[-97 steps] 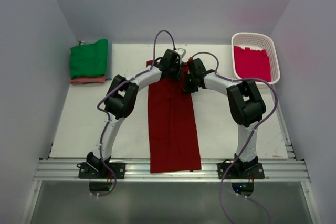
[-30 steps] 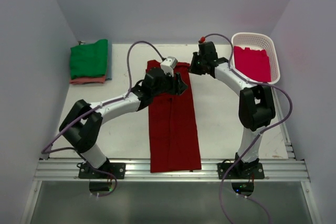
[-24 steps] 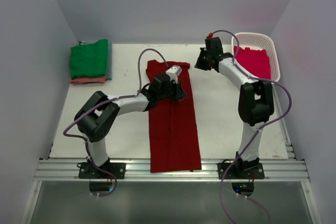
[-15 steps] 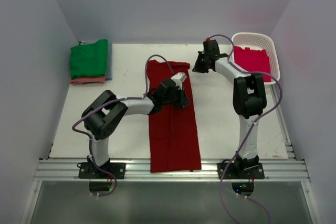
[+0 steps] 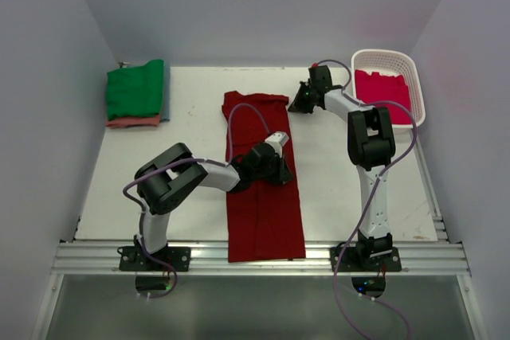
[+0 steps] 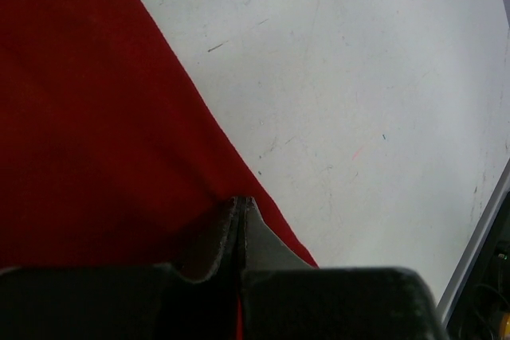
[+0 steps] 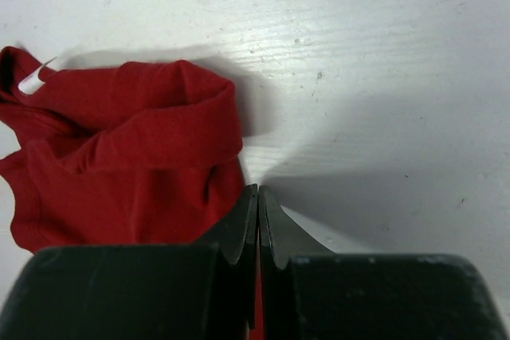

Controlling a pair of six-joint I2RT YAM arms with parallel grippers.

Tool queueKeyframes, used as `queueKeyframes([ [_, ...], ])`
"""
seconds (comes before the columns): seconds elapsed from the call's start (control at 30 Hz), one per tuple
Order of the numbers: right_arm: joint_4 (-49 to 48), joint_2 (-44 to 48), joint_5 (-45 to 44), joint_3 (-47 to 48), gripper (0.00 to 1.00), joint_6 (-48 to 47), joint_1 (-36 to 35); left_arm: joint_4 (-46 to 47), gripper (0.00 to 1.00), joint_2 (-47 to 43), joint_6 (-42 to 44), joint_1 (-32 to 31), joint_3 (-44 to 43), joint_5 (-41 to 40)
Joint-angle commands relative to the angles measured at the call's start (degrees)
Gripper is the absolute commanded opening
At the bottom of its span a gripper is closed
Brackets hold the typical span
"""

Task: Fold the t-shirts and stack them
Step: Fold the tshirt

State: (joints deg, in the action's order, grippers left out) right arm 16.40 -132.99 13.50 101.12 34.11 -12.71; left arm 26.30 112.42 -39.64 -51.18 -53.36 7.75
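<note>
Change: the left end effector (image 5: 285,174) has slid along the dark red t-shirt (image 5: 263,212) toward the near edge, and the left elbow has drawn in; the right end effector (image 5: 294,107) has stayed by the shirt's far right corner.
Dark red t-shirt: lies flat on the tabletop (image 5: 351,181) as a long narrow strip, running from the far middle to the near edge.
Left end effector: fingers pressed together, tips at the strip's right edge about halfway along; the wrist view cannot tell whether cloth is pinched.
Right end effector: fingers closed tight, tips at the tabletop just beside a bunched, rolled corner of red cloth.
Crimson t-shirt (image 5: 382,95): inside the white basket (image 5: 420,101), far right.
Stack: green t-shirt (image 5: 134,89) on top, salmon-pink t-shirt (image 5: 131,122) under it, bluish t-shirt (image 5: 165,93) showing at the right side, far left corner.
</note>
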Motion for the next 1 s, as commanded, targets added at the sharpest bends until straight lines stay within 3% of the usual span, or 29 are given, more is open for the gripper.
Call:
queueKeyframes([
  [0.0,-3.21,-0.6,3.29,2.5,0.0,0.78,0.32,-0.64,0.0,-1.68,-0.35,-0.68,3.44,-3.62],
  [0.13,-3.31,-1.83,3.9,3.99,0.02,0.87,0.32,0.67,0.0,-3.26,-1.49,-1.29,7.38,-3.62],
  [0.3,-2.7,-3.33,3.91,5.22,0.27,0.17,0.32,1.12,0.0,-4.23,-2.98,-2.7,10.2,-3.97],
  [0.43,-2.25,-5.08,3.55,6.98,0.3,-0.18,0.76,2.17,0.0,-5.28,-4.13,-3.22,12.58,-3.62],
  [0.53,-1.81,-6.14,2.94,8.21,0.26,-0.79,0.93,1.91,0.0,-6.24,-4.31,-4.02,13.46,-3.79],
  [0.57,-1.64,-6.4,2.76,8.48,0.16,-1.06,0.85,1.82,0.0,-6.42,-4.39,-4.19,13.64,-4.05],
  [0.7,-0.94,-6.67,1.01,9.09,0.0,-2.03,1.02,1.73,0.0,-7.3,-4.66,-4.54,14.86,-4.23],
  [0.87,0.64,-8.24,-1.45,13.3,0.0,-4.22,1.11,1.29,0.0,-8.36,-4.75,-4.9,16.36,-4.32],
  [0.97,4.68,-11.14,-3.81,20.67,0.0,-6.77,1.2,1.82,0.0,-8.8,-5.36,-5.07,17.94,-4.32],
])
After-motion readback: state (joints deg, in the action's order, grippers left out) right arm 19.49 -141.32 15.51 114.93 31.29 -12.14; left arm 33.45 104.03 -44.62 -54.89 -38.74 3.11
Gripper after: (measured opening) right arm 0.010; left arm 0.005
